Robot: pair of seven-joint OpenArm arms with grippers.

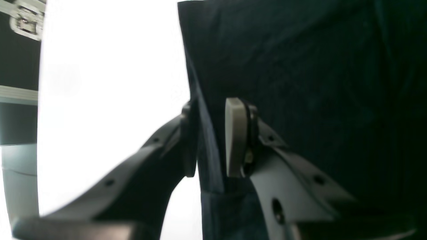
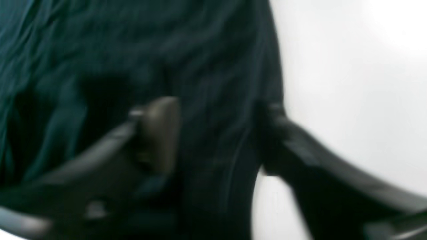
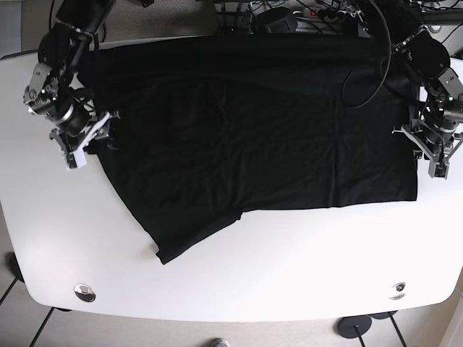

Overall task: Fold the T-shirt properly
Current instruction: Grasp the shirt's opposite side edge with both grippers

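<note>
A black T-shirt (image 3: 253, 130) lies spread flat across the white table (image 3: 289, 267), with one corner trailing toward the front right. My left gripper (image 3: 434, 155) sits at the shirt's left edge. In the left wrist view its jaws (image 1: 210, 140) stand narrowly apart, straddling a raised ridge of the T-shirt (image 1: 317, 83) edge. My right gripper (image 3: 79, 144) is at the shirt's right edge. In the blurred right wrist view it (image 2: 217, 133) is open wide, with a strip of the T-shirt (image 2: 100, 40) between its fingers.
Cables and equipment (image 3: 289, 14) crowd the table's far edge. A black case with metal trim (image 1: 20, 50) stands beyond the table side by my left arm. Bare white table stretches along the front.
</note>
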